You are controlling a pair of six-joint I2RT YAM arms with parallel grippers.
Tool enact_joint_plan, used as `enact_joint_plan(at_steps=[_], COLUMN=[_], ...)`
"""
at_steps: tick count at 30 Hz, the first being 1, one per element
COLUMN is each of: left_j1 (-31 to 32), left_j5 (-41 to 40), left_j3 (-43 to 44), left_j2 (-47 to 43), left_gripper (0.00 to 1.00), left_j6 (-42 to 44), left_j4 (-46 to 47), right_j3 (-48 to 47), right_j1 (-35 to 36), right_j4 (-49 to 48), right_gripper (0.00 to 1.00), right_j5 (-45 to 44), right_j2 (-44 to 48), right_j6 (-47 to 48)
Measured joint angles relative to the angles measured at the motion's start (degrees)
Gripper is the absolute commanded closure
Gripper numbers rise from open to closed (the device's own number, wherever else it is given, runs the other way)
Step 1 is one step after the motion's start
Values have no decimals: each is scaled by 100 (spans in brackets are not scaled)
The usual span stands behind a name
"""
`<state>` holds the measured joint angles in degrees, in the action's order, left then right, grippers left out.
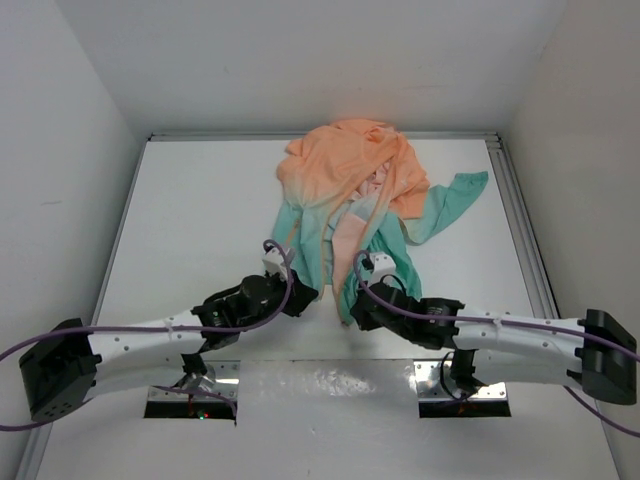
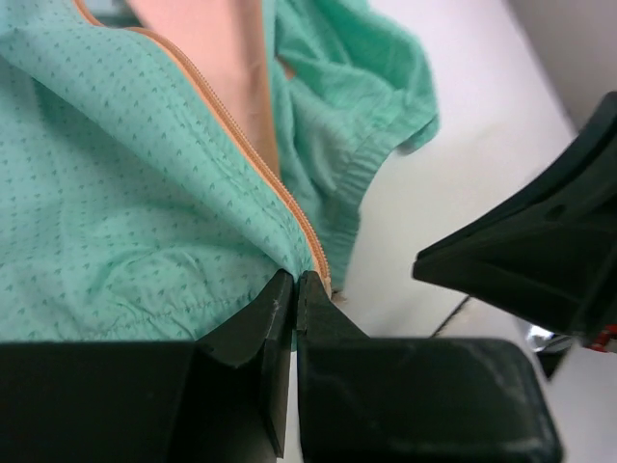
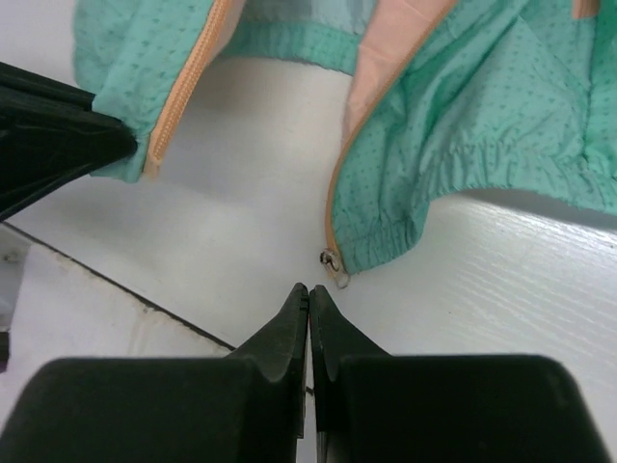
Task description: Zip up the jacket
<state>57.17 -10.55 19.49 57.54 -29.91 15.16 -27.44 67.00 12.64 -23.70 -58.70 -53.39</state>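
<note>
On the table [image 1: 200, 200], where the jacket [image 1: 350, 180] is lying crumpled, I am pinching its hem corner in the left gripper [image 2: 295, 285] to anchor the zip, the right gripper [image 3: 308, 294] hovering closed and empty just short of the slider [image 3: 333, 258].

Right hand [image 3: 308, 291] closed, empty, just short of zipper slider [image 3: 333, 259] at jacket [image 3: 463, 125] hem.

A flat white surface [image 1: 200, 220] sits inside a plain enclosure. A smooth pale grey left wall [image 1: 60, 200], back wall [image 1: 320, 60] and right wall [image 1: 590, 150] surround it. A silver metal rail [image 1: 520, 220] edges its right side. The light is soft and even.
</note>
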Motion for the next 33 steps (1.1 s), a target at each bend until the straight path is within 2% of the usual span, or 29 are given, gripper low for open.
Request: enact_joint_plan(at_steps=[7,8,10,15,22,26,30,31,32,33], left_j1=[-2,-4,-4,-7,-7,-7,-7,-7,-7,-7], left_j5=[-83,-90,-114,-243,-358,-376,-356,-352,-343,-343], left_j3=[-599,-601,-612,-697,-730,-730,-785,-800,-817,-833], left_j2=[-584,-605,-662,-905,-992,-992,-1073,-1113,-1150,-1182], left_gripper=[100,100,100,100,100,100,100,100,100,100], left_j6=[-527,-551,-605,-664,-684,-684,-682,-680,-669,-658], left_j4=[654,662,721,772,675,599,575,557,562,562], right_j3=[2,0,0,2,0,-116,-219,-223,-229,-264], right_j1=[0,0,0,0,0,-2,0,0,-2,0], right_j4=[-55,-59,-57,-66,-243,-284,-326,-332,-330,-328], right_gripper=[83,84,100,100,95,88,72,72,79,100], right_j5=[114,107,96,26,-66,-70,-81,-83,-92,-103], right_j2=[313,295,162,-291,-953,-1528,-1467,-1314,-1080,-863], right_j6=[-28,-31,-37,-81,-122,-127,-83,-63,-46,-35])
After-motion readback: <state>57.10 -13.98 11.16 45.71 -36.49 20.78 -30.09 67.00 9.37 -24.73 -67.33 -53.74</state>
